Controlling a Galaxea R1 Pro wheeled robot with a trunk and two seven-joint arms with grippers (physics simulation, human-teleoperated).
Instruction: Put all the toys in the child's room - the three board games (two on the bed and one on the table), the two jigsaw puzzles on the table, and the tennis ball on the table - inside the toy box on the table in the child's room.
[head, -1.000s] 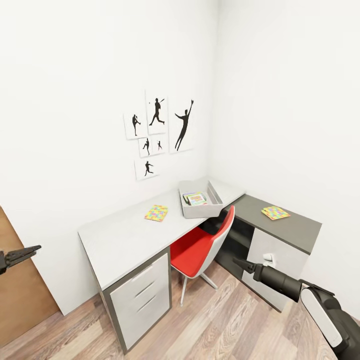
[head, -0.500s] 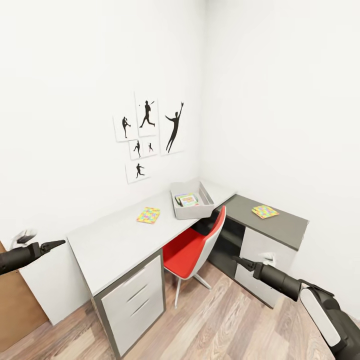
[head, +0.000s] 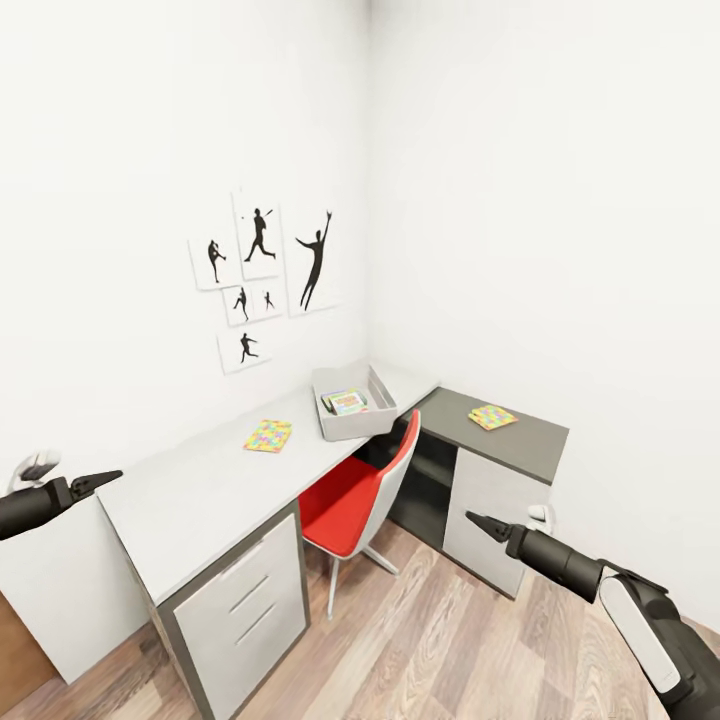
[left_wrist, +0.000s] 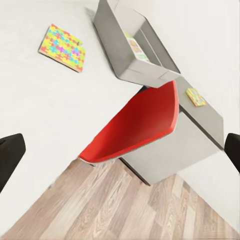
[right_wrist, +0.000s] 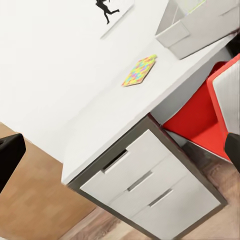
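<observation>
The grey toy box (head: 352, 405) stands on the light desk (head: 190, 490) near the corner, with a colourful flat box (head: 346, 402) inside it. One jigsaw puzzle (head: 268, 436) lies flat on the light desk to the box's left. A second puzzle (head: 492, 416) lies on the dark desk wing (head: 520, 440). My left gripper (head: 95, 480) hovers open off the desk's left end. My right gripper (head: 480, 522) hangs open over the floor in front of the dark wing. In the left wrist view the toy box (left_wrist: 135, 50) and both puzzles (left_wrist: 62, 41) (left_wrist: 196, 96) lie beyond its wide-apart fingers (left_wrist: 10, 155).
A red chair (head: 355, 490) is tucked under the desk below the toy box. A drawer unit (head: 235, 600) carries the desk's left end. Wood floor (head: 420, 650) stretches in front. Baseball posters (head: 260, 280) hang on the wall. A brown door (right_wrist: 30, 200) stands left of the desk.
The whole picture has slid left and the desk looks smaller, so the camera has moved. My left gripper has risen and come further into the picture. The right arm keeps its place.
</observation>
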